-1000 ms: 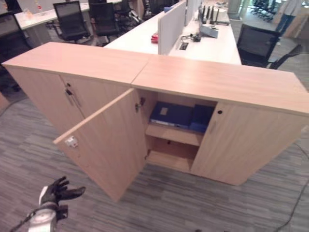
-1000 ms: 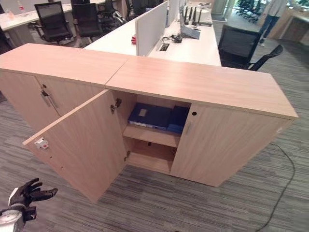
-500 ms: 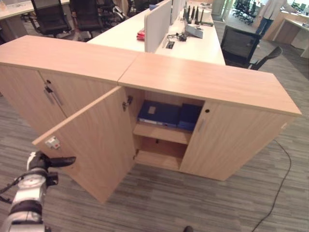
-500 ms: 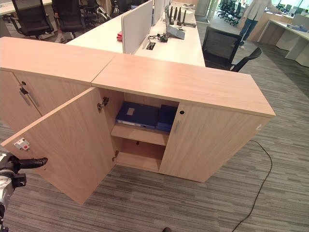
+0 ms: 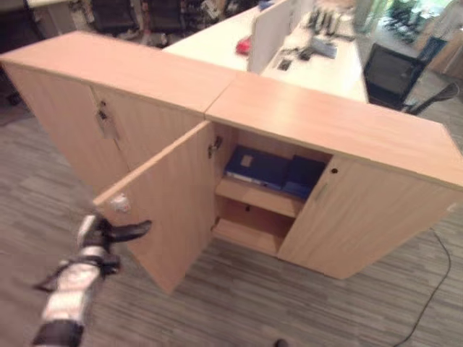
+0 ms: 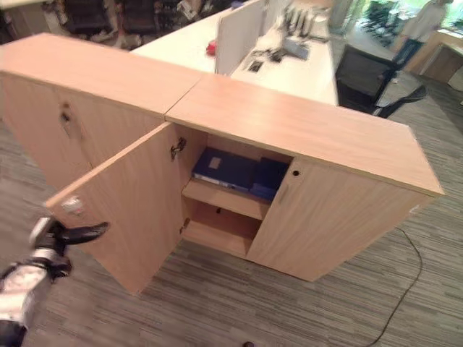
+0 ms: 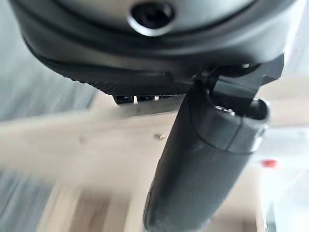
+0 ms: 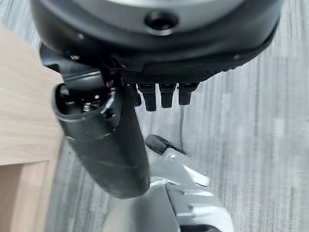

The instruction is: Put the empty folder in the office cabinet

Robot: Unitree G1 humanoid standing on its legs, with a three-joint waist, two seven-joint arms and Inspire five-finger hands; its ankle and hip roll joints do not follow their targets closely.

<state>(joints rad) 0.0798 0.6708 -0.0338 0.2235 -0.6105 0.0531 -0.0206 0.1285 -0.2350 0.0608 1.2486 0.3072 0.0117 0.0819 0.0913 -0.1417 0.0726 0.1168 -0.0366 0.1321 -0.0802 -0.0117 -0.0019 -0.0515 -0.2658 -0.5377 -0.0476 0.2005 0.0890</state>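
The light wooden office cabinet (image 5: 340,123) stands with its left door (image 5: 173,199) swung open. On its upper shelf lies a blue folder (image 5: 257,166) with a darker blue one (image 5: 302,177) beside it. My left hand (image 5: 108,233) is at the door's free edge, just below a small white latch (image 5: 119,204), fingers straight and pointing at the door's face; whether they touch it I cannot tell. Its wrist view shows the left hand's thumb (image 7: 203,159) before the wood (image 7: 96,145). My right hand (image 8: 108,150) hangs over the carpet beside the cabinet (image 8: 19,111), relaxed and holding nothing.
A second cabinet (image 5: 108,87) with shut doors joins on the left. Behind stand white desks (image 5: 318,65) with a divider screen (image 5: 268,29) and a black office chair (image 5: 394,69). A person (image 6: 423,22) stands far back right. Grey carpet (image 5: 289,303) covers the floor in front.
The whole view has swung as the camera moved. My left hand has risen from low over the carpet to the open door's free edge.
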